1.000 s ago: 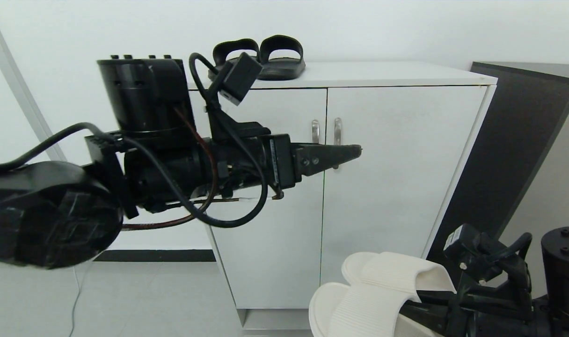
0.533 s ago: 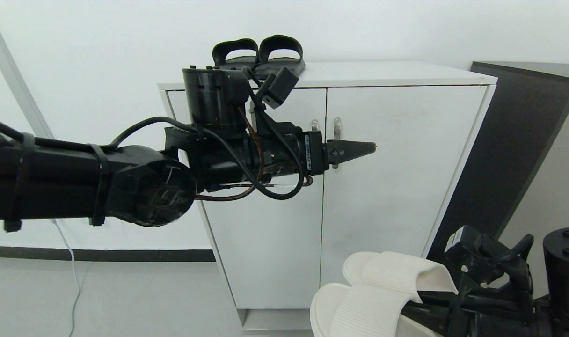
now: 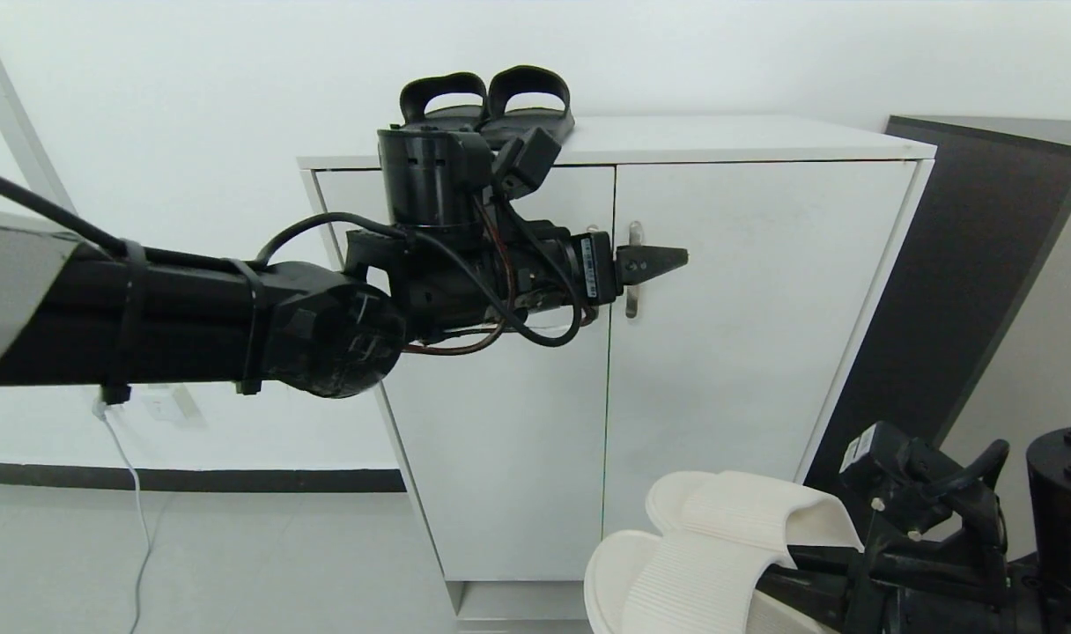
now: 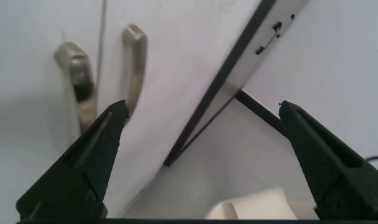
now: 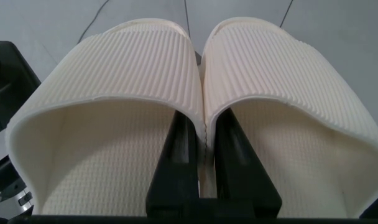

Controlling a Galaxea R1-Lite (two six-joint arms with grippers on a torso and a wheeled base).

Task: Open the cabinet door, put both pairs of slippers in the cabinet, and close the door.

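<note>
The white cabinet (image 3: 747, 352) has both doors shut, with two metal handles (image 3: 632, 264) at the centre seam. A pair of black slippers (image 3: 487, 101) rests on its top. My left gripper (image 3: 676, 258) is held out level at handle height, just in front of the handles. In the left wrist view this gripper (image 4: 202, 106) is open, with both handles (image 4: 134, 62) beyond one finger (image 4: 83, 168). Low on the right, my right gripper (image 5: 204, 134) is shut on a pair of white ribbed slippers (image 5: 139, 81), pinching their inner edges together; the white slippers (image 3: 720, 546) hang before the right door.
A tall dark panel (image 3: 985, 264) stands against the cabinet's right side. A white cable (image 3: 139, 528) hangs from a wall socket at the left, above grey floor (image 3: 280, 563). A white wall runs behind the cabinet.
My left arm has stretched forward toward the cabinet, and its gripper has sunk slightly to handle height. The right arm and the white slippers have barely moved.
</note>
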